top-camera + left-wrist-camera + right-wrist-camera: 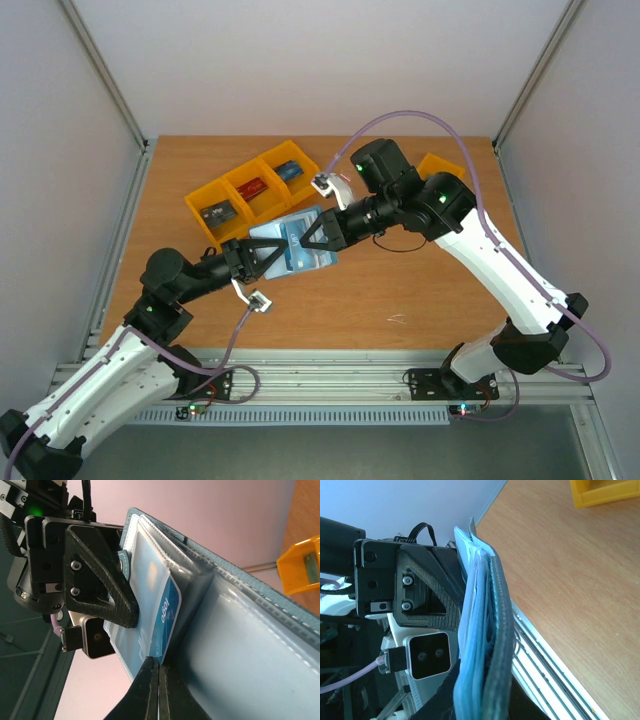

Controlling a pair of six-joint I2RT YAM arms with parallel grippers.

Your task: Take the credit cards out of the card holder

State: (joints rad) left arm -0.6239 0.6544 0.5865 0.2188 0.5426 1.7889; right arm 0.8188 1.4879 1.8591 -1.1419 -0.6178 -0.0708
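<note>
From my remote desk: my left gripper [159,669] is clenched on the corner of a blue card [168,614] in the open card holder [300,246], lifted over the table [420,300]; my right gripper [318,233] grasps the holder's far edge; beyond, orange bins [262,207] hold 3 loose cards [254,188].

The print that is easiest to read is the word "logo", in white letters on the blue card [167,614] in the left wrist view, running sideways along the card's edge where it stands out of a pocket of the holder [260,645]. A pale square patch higher on that card shows no legible mark. From above, the cards lying in the orange bins [193,207], such as the red card [254,188], bear small marks too tiny to read.
</note>
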